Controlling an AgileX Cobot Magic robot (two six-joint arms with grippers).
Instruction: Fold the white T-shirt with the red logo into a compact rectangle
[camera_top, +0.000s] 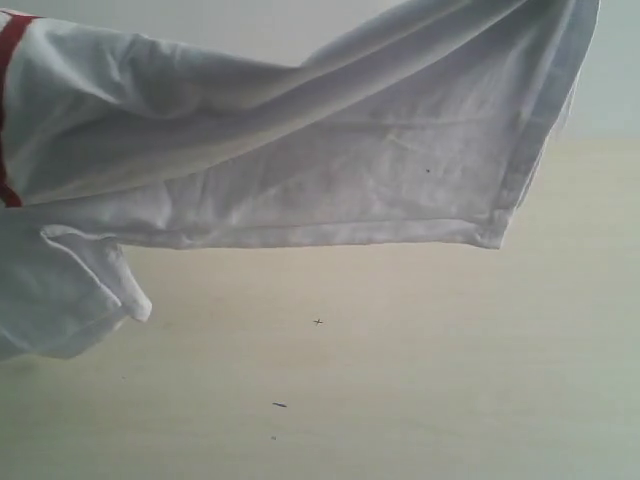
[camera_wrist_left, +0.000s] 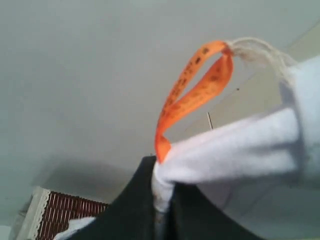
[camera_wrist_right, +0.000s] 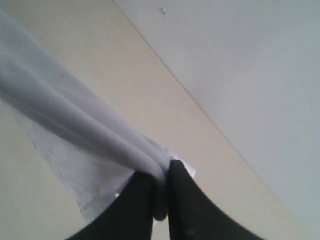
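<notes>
Left gripper (camera_wrist_left: 161, 175): jaws clamped tight on a bunch of the white T-shirt (camera_top: 350, 170), just beside its orange tag (camera_wrist_left: 195, 95).
Right gripper (camera_wrist_right: 162, 175): jaws pinched on a gathered fold of the same shirt.
White T-shirt: held aloft, stretched wide above the table (camera_top: 400, 380).
Red logo (camera_top: 10, 45): only a sliver shows at the shirt's edge, above the table.

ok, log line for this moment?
stage: T-shirt held up over table | left gripper: shut on T-shirt by orange tag | right gripper: shut on T-shirt
</notes>
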